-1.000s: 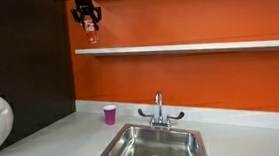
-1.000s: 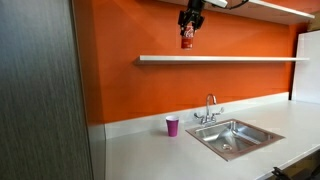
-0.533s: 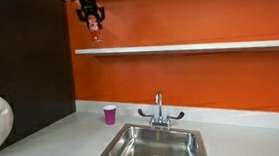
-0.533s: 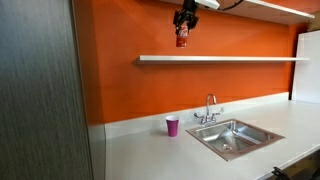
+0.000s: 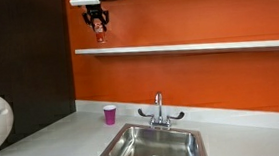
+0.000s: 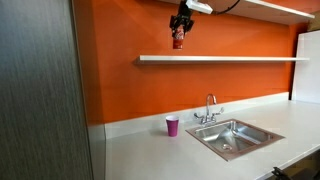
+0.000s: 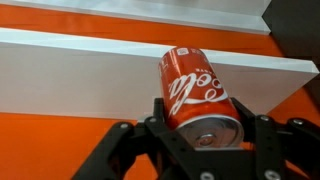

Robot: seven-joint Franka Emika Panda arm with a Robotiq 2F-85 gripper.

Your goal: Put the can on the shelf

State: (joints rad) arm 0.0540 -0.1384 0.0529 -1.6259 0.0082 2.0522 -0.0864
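Note:
My gripper point(image 5: 97, 18) is shut on the red can point(image 5: 98, 27) and holds it high in front of the orange wall, above the left end of the long grey-white shelf point(image 5: 197, 46). In an exterior view the gripper point(image 6: 180, 24) holds the can point(image 6: 178, 39) a little above the left part of the shelf point(image 6: 230, 58). In the wrist view the can point(image 7: 197, 92) lies between the black fingers point(image 7: 203, 128), its silver end towards the camera, with the shelf point(image 7: 90, 45) behind it.
A purple cup point(image 5: 109, 113) stands on the white countertop point(image 5: 54, 140) left of the steel sink point(image 5: 153, 145) and tap point(image 5: 160, 110). A dark panel point(image 5: 23, 57) bounds the left. The cup point(image 6: 172, 126) and sink point(image 6: 232, 136) also show in an exterior view.
The gripper has carried the can a little towards the wall, staying high above the shelf's end. The grip has not changed.

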